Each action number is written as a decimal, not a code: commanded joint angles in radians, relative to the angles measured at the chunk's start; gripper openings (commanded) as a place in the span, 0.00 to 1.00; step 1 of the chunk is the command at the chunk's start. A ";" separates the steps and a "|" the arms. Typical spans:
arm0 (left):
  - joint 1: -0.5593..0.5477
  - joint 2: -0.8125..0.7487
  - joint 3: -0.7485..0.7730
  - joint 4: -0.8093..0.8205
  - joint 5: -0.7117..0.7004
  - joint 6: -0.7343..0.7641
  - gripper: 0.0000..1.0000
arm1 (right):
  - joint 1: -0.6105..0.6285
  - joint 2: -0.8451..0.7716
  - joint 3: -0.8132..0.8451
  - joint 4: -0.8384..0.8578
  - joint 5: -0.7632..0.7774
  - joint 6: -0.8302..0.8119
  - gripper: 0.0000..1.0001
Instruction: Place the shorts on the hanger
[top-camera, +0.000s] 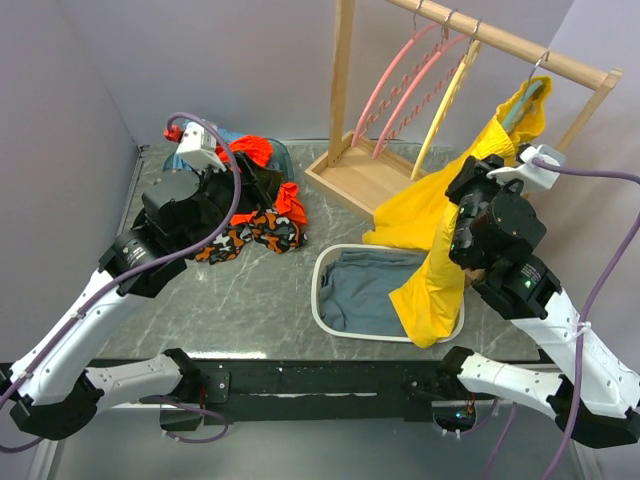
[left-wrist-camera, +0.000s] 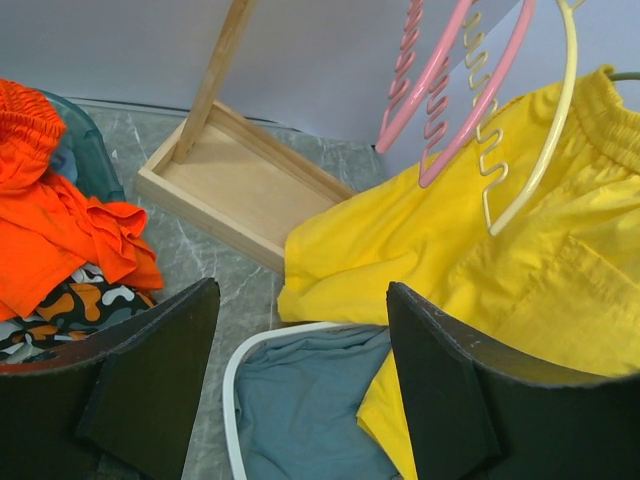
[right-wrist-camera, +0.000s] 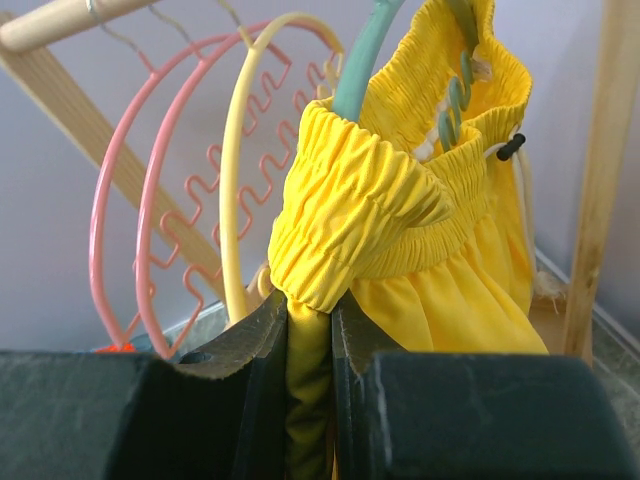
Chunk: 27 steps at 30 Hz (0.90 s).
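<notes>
The right tool is clamped on a fold of the shorts just under the elastic waistband. The waistband bunches directly above the tool, over the teal hanger. With the waistband up, the shorts' long axis slopes down past the tool. The top and left wrist views show the legs trailing over the white basket. The yellow hanger stands just left of the tool, with the rack post close on its right. The left tool gapes empty, the shorts ahead of it.
</notes>
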<state>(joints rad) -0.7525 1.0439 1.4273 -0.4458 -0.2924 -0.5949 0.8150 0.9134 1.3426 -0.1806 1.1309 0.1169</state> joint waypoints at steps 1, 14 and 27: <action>0.001 0.007 0.051 0.010 0.012 0.009 0.73 | -0.048 -0.004 0.063 0.145 -0.020 -0.069 0.00; -0.001 0.042 0.090 -0.005 0.018 0.010 0.73 | -0.221 0.065 0.154 0.027 -0.154 0.033 0.00; -0.001 0.039 0.082 -0.005 0.016 0.010 0.73 | -0.375 0.117 0.165 -0.082 -0.315 0.181 0.00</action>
<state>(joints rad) -0.7525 1.0924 1.4780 -0.4618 -0.2855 -0.5915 0.4778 1.0409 1.4860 -0.3023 0.8902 0.2459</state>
